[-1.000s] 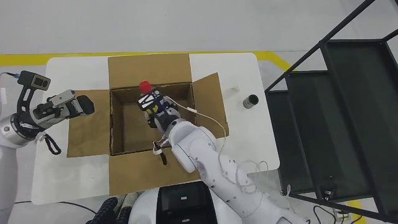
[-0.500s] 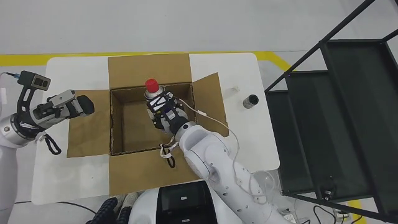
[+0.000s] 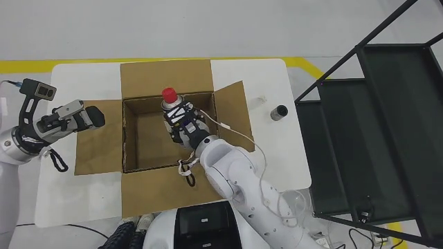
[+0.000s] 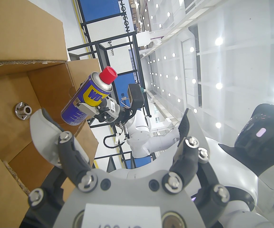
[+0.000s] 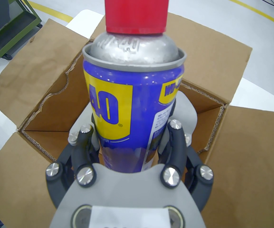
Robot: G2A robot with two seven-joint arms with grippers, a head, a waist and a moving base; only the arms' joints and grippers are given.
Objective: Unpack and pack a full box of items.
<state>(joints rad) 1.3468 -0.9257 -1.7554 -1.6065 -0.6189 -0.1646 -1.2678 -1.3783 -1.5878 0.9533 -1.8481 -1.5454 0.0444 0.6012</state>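
While the right claw (image 5: 131, 131) is closed on the lower body of the can (image 5: 127, 91), the can stands nearly upright with its red cap (image 3: 168, 95) uppermost, held above the open box (image 3: 166, 72) near the middle of its back edge; its base hangs clear of the box floor, touching no cardboard in the right wrist view; the box sits in the middle of the white table (image 3: 263, 76) with all four flaps folded outward, the right one tilted up rather than flat; the left claw (image 3: 93, 117) hovers over the left flap, well apart from the can, its two fingers spread wide and gripping nothing; a small metal cylinder (image 3: 279, 113) stands on the table just beyond the right flap, with a small clear piece (image 3: 261, 100) near it; in the left wrist view a round metal fitting (image 4: 22, 111) shows against brown cardboard, though whether it lies inside the box or past it is hard to tell.
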